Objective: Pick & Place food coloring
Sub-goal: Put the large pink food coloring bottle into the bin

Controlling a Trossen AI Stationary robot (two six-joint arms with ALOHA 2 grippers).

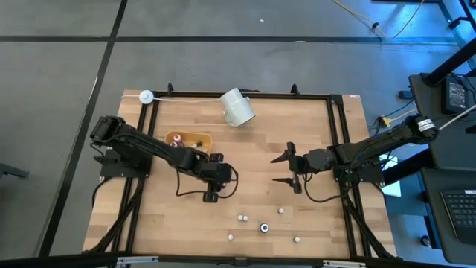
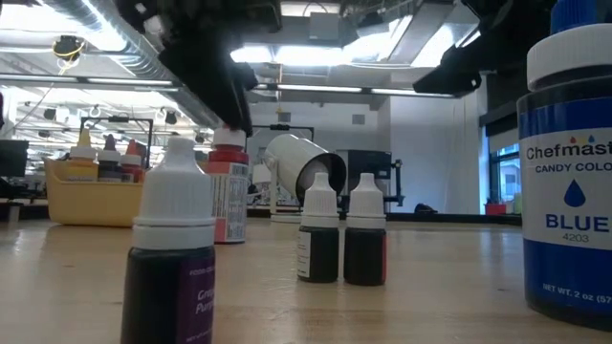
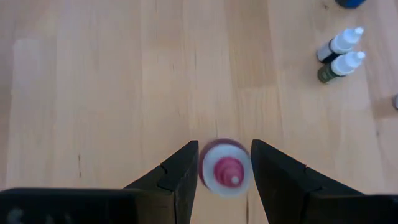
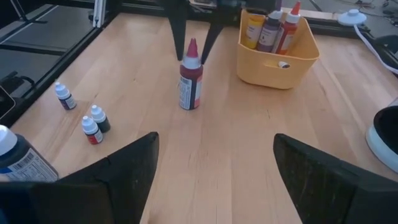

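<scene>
The tabletop (image 1: pixel 253 149) is pale wood in glued strips, smooth with a soft satin sheen. At the frame's centre in the right wrist view, a red-capped bottle (image 4: pixel 190 78) looks like glossy plastic with a paper label. The yellow tray (image 4: pixel 277 53) at upper right is smooth matt plastic. The white cup (image 1: pixel 238 108) looks like smooth plastic. The left gripper's fingers (image 3: pixel 177 180) are dark, matt, hard plastic.

Overhead and table-level views share, seemingly, the red-capped bottle (image 1: pixel 211 196)
</scene>
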